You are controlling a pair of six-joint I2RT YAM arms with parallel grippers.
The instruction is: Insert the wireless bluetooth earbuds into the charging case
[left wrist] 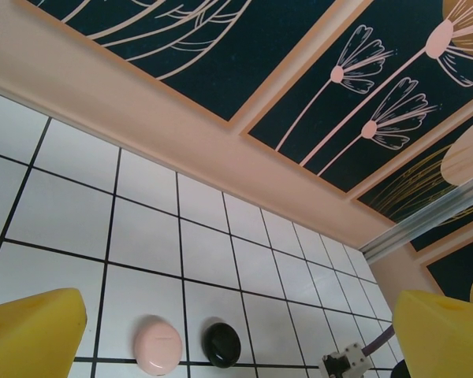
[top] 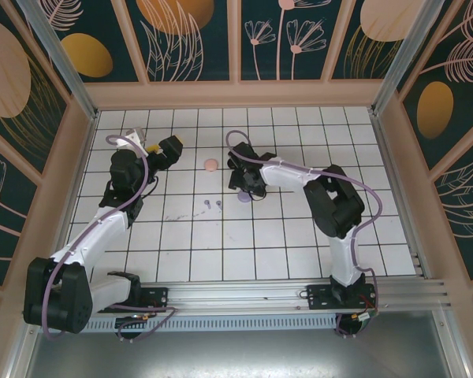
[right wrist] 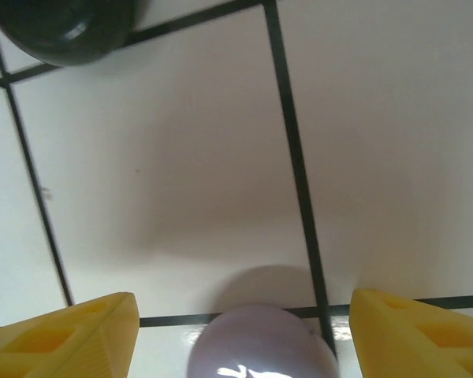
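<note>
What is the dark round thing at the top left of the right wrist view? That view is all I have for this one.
Observer: It looks like a black case. The left wrist view shows a pink case lying beside it, with a small gap between them.
Operator: Are any earbuds out on the table?
Observer: Yes, the top view shows two small earbuds loose on the tiles, to the left of the lilac case.
Operator: And the other arm?
Observer: The left end effector is open with nothing between its fingers, off to the left of the pink case.
</note>
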